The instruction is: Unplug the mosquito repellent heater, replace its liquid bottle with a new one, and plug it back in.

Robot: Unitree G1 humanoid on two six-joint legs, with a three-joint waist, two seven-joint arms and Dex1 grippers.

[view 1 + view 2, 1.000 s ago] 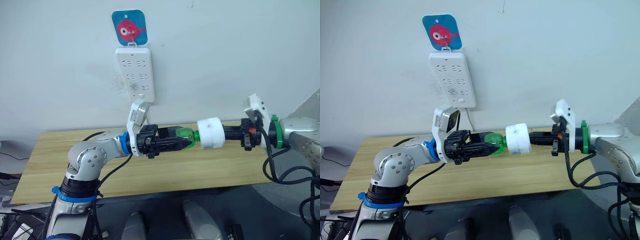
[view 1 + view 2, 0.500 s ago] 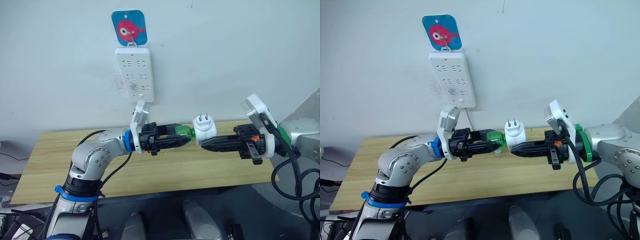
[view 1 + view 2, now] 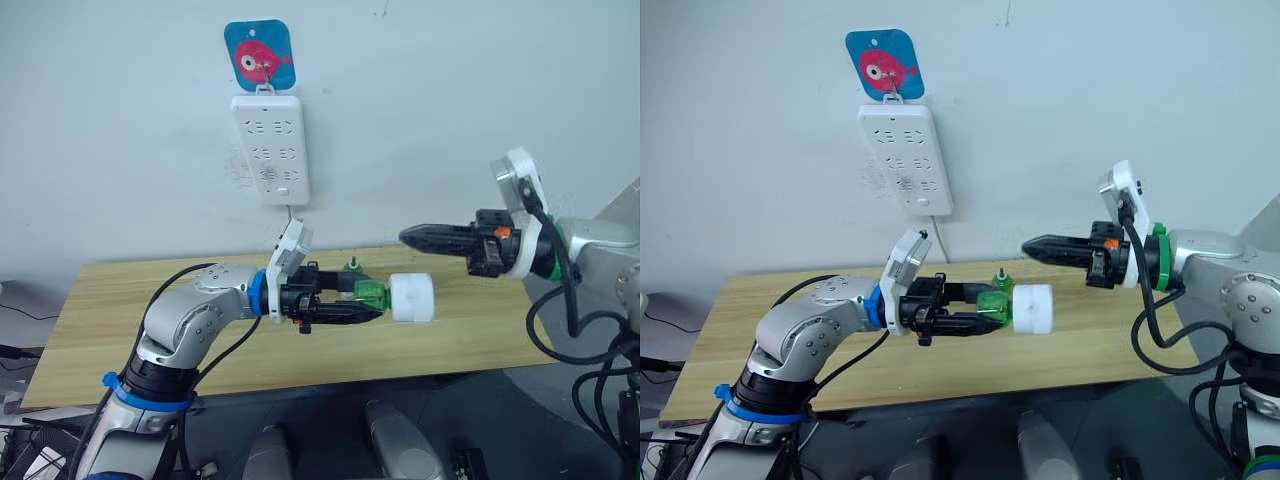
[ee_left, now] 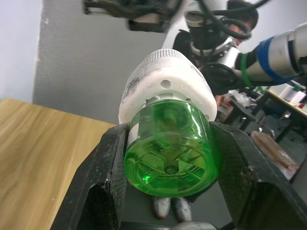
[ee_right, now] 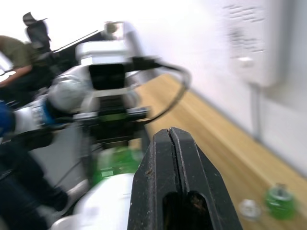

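The green liquid bottle (image 3: pixel 368 296) lies sideways between my left gripper's (image 3: pixel 372 301) fingers, which are shut on it above the table. The white mosquito repellent heater (image 3: pixel 412 298) sits on the bottle's far end, held by nothing else. In the left wrist view the bottle's base (image 4: pixel 168 153) faces the camera with the heater (image 4: pixel 163 81) behind it. My right gripper (image 3: pixel 405 236) hovers shut and empty, above and slightly right of the heater, apart from it. A second small green bottle (image 3: pixel 1001 278) stands upright on the table behind the held one.
A white power strip (image 3: pixel 270 148) hangs on the wall under a blue fish hook (image 3: pixel 259 55), above and left of the grippers. The wooden table (image 3: pixel 120 310) runs beneath both arms. A small clear cap (image 5: pixel 249 208) lies beside the second bottle.
My right gripper rose away from the heater, still shut. The left gripper sank a little with the bottle, and the heater stayed on it.
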